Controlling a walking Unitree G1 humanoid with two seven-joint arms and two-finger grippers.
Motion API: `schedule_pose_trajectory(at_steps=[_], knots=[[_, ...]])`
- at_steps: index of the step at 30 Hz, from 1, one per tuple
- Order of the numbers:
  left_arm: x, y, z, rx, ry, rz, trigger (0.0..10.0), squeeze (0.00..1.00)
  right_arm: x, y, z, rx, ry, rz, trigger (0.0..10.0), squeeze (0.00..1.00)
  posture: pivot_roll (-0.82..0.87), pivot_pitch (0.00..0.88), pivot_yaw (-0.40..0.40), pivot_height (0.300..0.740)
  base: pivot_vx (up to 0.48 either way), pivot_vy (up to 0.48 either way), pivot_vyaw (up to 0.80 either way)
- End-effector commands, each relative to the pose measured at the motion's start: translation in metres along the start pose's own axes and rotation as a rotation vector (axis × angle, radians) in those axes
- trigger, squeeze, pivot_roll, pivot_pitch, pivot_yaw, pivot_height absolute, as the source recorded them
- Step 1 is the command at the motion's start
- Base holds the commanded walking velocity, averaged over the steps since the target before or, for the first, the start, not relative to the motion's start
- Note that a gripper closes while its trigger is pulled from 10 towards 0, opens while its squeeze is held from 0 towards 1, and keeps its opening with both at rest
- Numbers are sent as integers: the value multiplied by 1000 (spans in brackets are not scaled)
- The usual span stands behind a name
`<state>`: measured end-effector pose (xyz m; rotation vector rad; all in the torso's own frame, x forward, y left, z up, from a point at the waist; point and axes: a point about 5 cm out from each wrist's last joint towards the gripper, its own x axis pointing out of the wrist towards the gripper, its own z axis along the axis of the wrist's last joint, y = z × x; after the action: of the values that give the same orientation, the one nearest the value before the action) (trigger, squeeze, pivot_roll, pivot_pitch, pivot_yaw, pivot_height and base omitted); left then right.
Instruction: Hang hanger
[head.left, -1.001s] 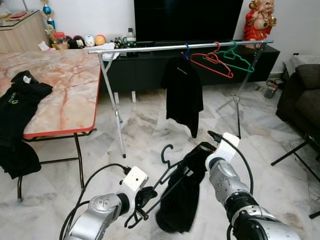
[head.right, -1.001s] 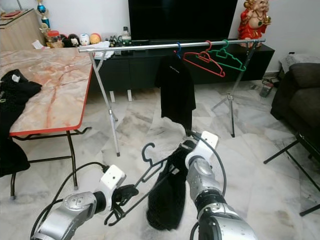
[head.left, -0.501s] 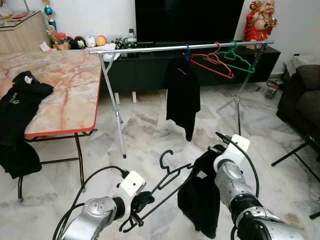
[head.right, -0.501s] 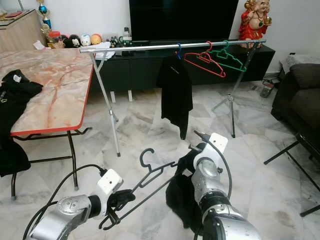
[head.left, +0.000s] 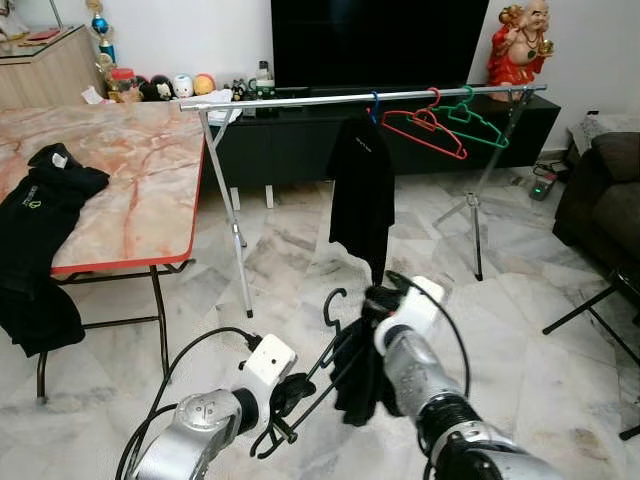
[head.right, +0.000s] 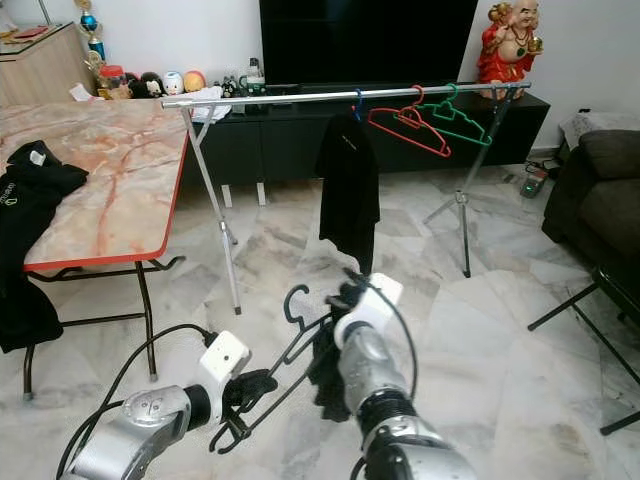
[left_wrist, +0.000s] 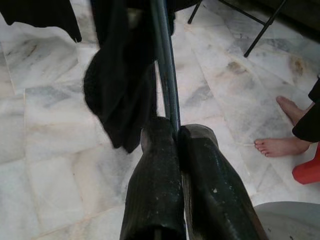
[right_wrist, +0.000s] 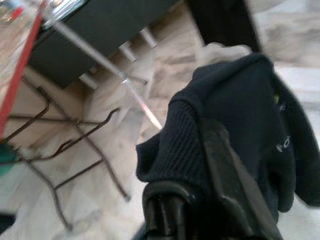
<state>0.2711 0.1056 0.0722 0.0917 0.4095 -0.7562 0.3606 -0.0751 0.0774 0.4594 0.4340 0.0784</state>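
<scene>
My left gripper (head.left: 283, 395) is low and near, left of centre, its two black fingers (left_wrist: 155, 165) pinched together on the thin lower bar of a black wire hanger (head.left: 325, 345). The hanger slants up and to the right from that grip, its hook (head.left: 333, 303) curling free in the air above the white marble floor (head.left: 290, 260).

My right gripper (right_wrist: 200, 165) sits just right of the hanger, clenched on a bunched black garment (head.left: 358, 375) that droops from it beside the hanger bar. In the right wrist view a small pale print shows on the cloth, too blurred for me to read.

Farther off, a long silver clothes rail (head.left: 300, 98) on folding legs spans the room. On it hang a black shirt (head.left: 362, 195) with a small illegible chest mark, on a blue hook, then a red plastic hanger (head.left: 425, 130) and a green plastic hanger (head.left: 480, 122) to its right. The rail's left stretch, between the left leg and the black shirt, is bare.

At left, a marble-patterned folding table with a red edge (head.left: 150, 190) carries black clothing (head.left: 40, 215) bearing a small green logo and a white neck tag; part of it drapes over the near edge. Open floor lies between me and the rail. A dark sofa (head.left: 600, 190) bounds the right side. In the left wrist view, a person's bare feet (left_wrist: 277, 145) stand on the floor.
</scene>
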Motion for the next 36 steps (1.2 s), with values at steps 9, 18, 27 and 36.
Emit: schedule_pose_trajectory(at_steps=[9, 18, 27, 36], knots=[[6, 5, 8, 24, -24, 32, 10000, 0, -1, 29, -1, 11, -4, 106, 10000, 0, 136, 0, -32, 740, 0, 0, 0], [10, 5, 5, 42, -6, 41, 10000, 0, -2, 41, -3, 107, 45, 206, 10000, 0, 134, 0, -33, 740, 0, 0, 0], [7, 8, 2, 49, 7, 57, 10000, 0, -2, -26, 21, 35, -68, -135, 10000, 0, 136, 0, -34, 740, 0, 0, 0], [2, 10, 4, 53, -8, 61, 10000, 0, -6, -50, 26, 57, -105, -257, 10000, 0, 144, 0, -31, 740, 0, 0, 0]])
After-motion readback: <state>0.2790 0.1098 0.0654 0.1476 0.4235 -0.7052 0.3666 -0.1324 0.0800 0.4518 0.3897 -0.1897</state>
